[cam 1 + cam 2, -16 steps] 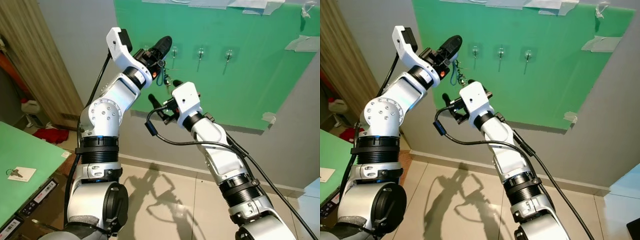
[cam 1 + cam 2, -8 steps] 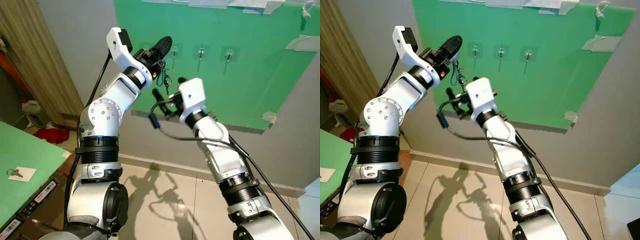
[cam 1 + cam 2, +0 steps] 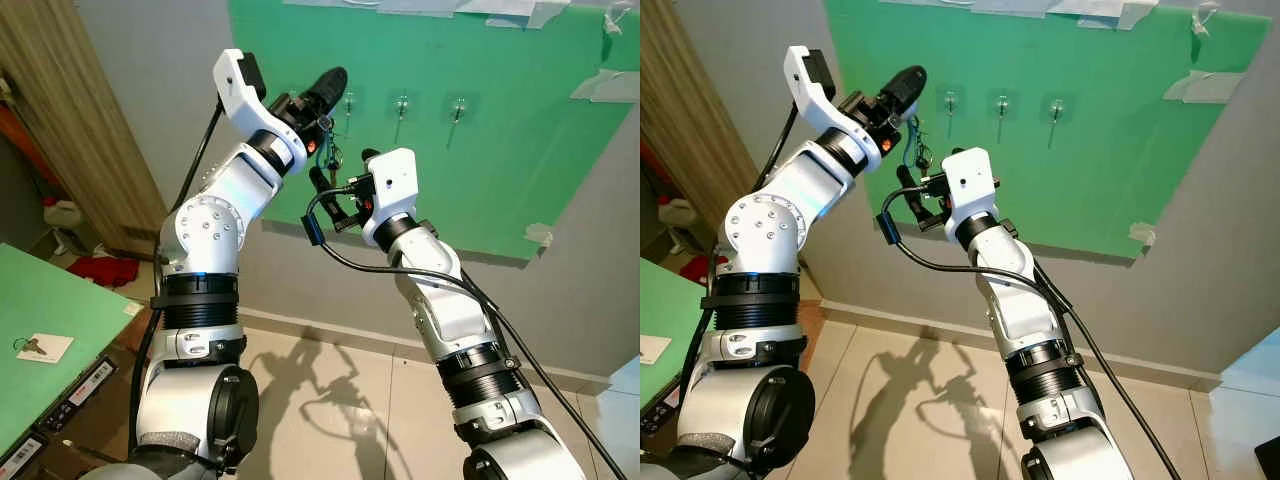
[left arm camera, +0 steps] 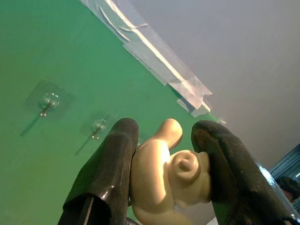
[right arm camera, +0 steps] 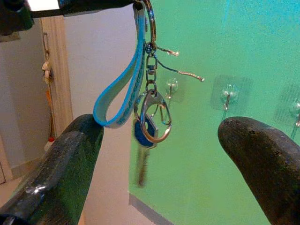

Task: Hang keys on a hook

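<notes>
My left gripper (image 3: 322,88) is raised against the green wall board (image 3: 500,150), just left of the leftmost of three clear hooks (image 3: 349,103). It is shut on the keychain's cream figurine (image 4: 168,173). Below it dangle a blue strap (image 5: 124,89), a silver carabiner and the keys (image 5: 149,117), also seen as a small bunch of keys (image 3: 330,150) from the head. My right gripper (image 3: 342,170) is open just beneath them. In its wrist view the keys hang between the two black fingers (image 5: 70,154), touching neither that I can see.
Two more hooks (image 3: 401,105) (image 3: 458,108) lie to the right on the board. A green table (image 3: 40,300) at lower left carries a white card with another key (image 3: 38,347). A wooden panel (image 3: 70,110) stands at left, with a white jug (image 3: 62,213) and red cloth (image 3: 100,268) on the floor.
My right gripper has risen and moved right, closing in under the hanging keys. The left gripper has barely moved, still holding the figurine.
</notes>
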